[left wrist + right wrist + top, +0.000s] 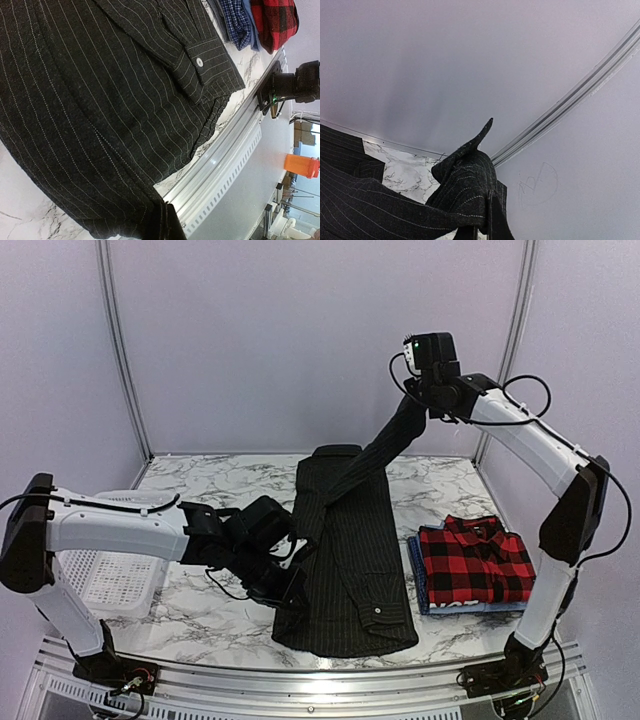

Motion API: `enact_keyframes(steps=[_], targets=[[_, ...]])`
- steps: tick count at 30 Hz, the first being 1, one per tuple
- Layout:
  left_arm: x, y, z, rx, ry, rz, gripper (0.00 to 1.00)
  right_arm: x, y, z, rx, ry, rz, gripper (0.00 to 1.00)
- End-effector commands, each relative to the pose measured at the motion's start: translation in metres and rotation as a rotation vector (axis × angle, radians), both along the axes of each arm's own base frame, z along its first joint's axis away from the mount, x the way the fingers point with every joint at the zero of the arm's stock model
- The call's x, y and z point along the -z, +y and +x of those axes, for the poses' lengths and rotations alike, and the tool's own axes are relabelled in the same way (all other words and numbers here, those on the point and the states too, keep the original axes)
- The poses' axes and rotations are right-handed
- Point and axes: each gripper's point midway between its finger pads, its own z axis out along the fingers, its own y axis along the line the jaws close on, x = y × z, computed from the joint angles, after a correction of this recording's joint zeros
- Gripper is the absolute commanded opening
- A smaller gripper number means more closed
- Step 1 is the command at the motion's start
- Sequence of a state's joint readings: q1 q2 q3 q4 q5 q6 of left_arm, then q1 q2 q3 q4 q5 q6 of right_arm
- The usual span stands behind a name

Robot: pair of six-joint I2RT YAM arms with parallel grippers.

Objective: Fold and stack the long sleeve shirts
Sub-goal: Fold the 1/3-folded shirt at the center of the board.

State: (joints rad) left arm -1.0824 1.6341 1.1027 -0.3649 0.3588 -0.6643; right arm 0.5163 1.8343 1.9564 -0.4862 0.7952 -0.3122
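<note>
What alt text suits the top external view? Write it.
The right gripper holds one sleeve of the black pinstriped shirt high above the marble table; the left gripper sits at the shirt's left edge. A folded red plaid shirt lies on a blue one.

The pinstriped shirt [350,570] is matt cloth, the table [200,618] glossy, the rail [225,150] metal

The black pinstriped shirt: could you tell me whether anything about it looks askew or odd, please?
Yes. One sleeve is held up taut, high above the table, by the right gripper instead of lying flat. The black pinstriped shirt also has its hem close to the table's near edge.
</note>
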Motion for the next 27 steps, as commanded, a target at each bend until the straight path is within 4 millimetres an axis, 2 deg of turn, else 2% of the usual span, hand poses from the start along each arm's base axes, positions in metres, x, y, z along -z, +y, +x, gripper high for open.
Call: enact_keyframes(steps=[1,5,10,13,17,24,27], targets=[[0.001,-0.013,-0.013,0.069,0.043,-0.006,0.00,-0.022,-0.009,-0.005,0.017,-0.057,0.019,0.00],[0.002,-0.020,-0.013,0.082,0.058,-0.010,0.00,-0.024,-0.011,-0.004,0.019,-0.063,0.011,0.00],[0.008,-0.025,-0.011,0.084,0.061,0.007,0.00,-0.018,-0.014,0.002,0.020,-0.050,0.008,0.00],[-0.001,-0.026,-0.006,0.087,0.038,0.007,0.00,-0.014,-0.013,0.005,0.015,-0.043,0.008,0.00],[-0.021,-0.014,0.009,0.060,-0.026,0.016,0.00,-0.011,-0.010,0.006,0.005,-0.036,0.014,0.00],[-0.036,0.013,0.019,0.023,-0.056,0.032,0.00,-0.006,-0.009,0.008,0.003,-0.026,0.013,0.00],[-0.049,0.020,0.026,0.006,-0.069,0.010,0.00,-0.007,-0.009,0.008,0.003,-0.027,0.014,0.00]])
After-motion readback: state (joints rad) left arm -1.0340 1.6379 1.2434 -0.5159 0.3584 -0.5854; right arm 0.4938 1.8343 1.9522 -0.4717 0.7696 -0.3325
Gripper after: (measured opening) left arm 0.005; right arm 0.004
